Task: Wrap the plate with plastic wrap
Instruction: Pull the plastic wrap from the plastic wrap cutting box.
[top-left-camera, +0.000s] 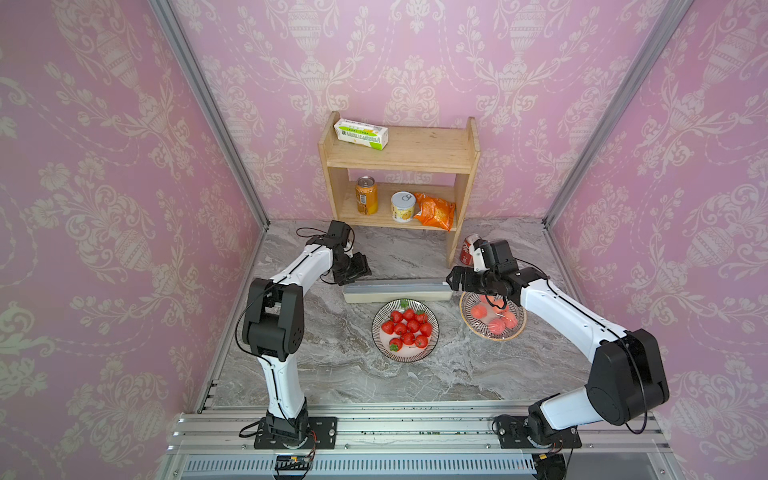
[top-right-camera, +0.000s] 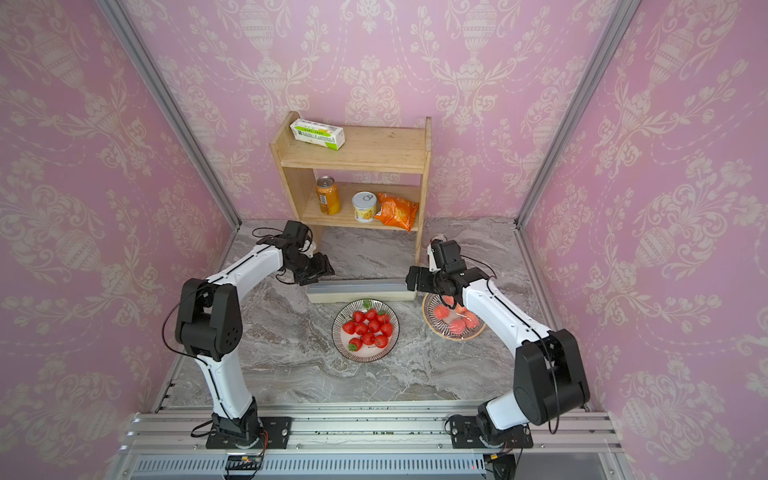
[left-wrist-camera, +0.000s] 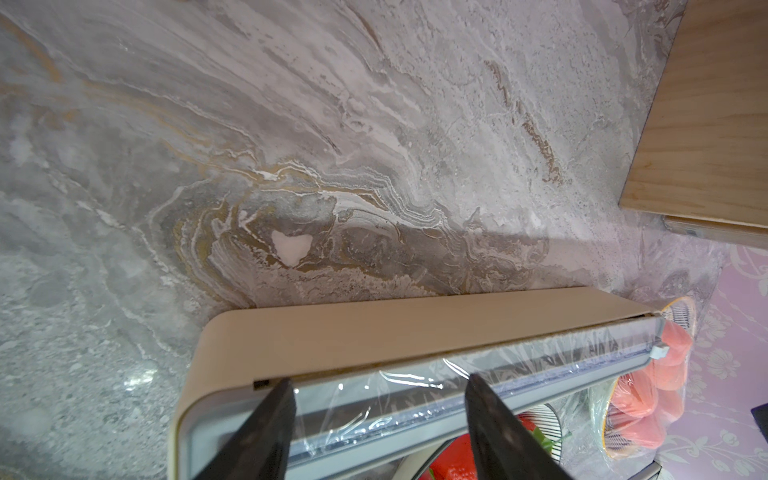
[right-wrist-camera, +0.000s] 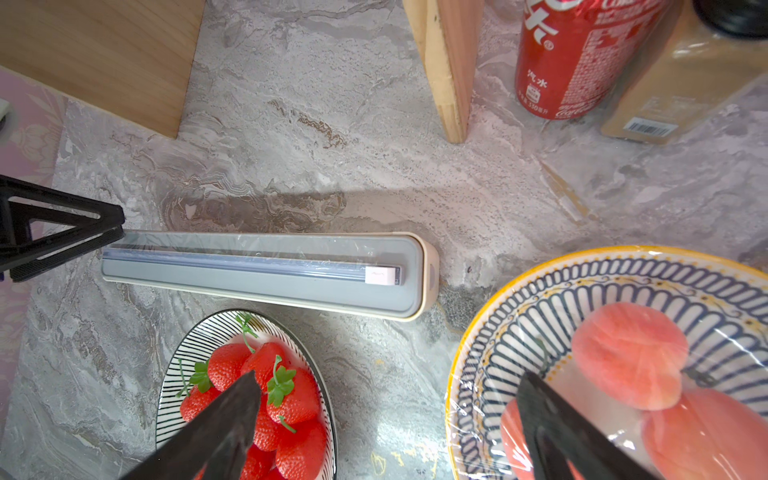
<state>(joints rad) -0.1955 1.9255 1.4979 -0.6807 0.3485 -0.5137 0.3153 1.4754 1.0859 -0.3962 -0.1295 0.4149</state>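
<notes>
The plastic wrap's cream dispenser box (top-left-camera: 397, 291) (top-right-camera: 360, 289) lies across the table behind a striped plate (top-left-camera: 405, 330) (top-right-camera: 365, 329) (right-wrist-camera: 232, 332) of strawberries. Crinkly clear film (left-wrist-camera: 415, 386) lies on its grey lid (right-wrist-camera: 270, 274). My left gripper (top-left-camera: 355, 270) (top-right-camera: 318, 268) (left-wrist-camera: 379, 379) is open just above the box's left end, its fingers either side of a stretch of that film. My right gripper (top-left-camera: 455, 280) (top-right-camera: 413, 278) (right-wrist-camera: 388, 376) hangs open over the box's right end, above the gap between the two plates. A left finger (right-wrist-camera: 110, 224) reaches the lid's end.
A yellow-rimmed patterned plate (top-left-camera: 492, 316) (top-right-camera: 454, 318) (right-wrist-camera: 540, 307) of peaches, with film stretched over it, sits right of the box. Behind stands a wooden shelf (top-left-camera: 399, 166) with a white-and-green carton (top-left-camera: 360, 134), two cans and an orange packet. A red cola can (right-wrist-camera: 582, 54) and a brown bottle (right-wrist-camera: 673, 83) stand beside its right leg.
</notes>
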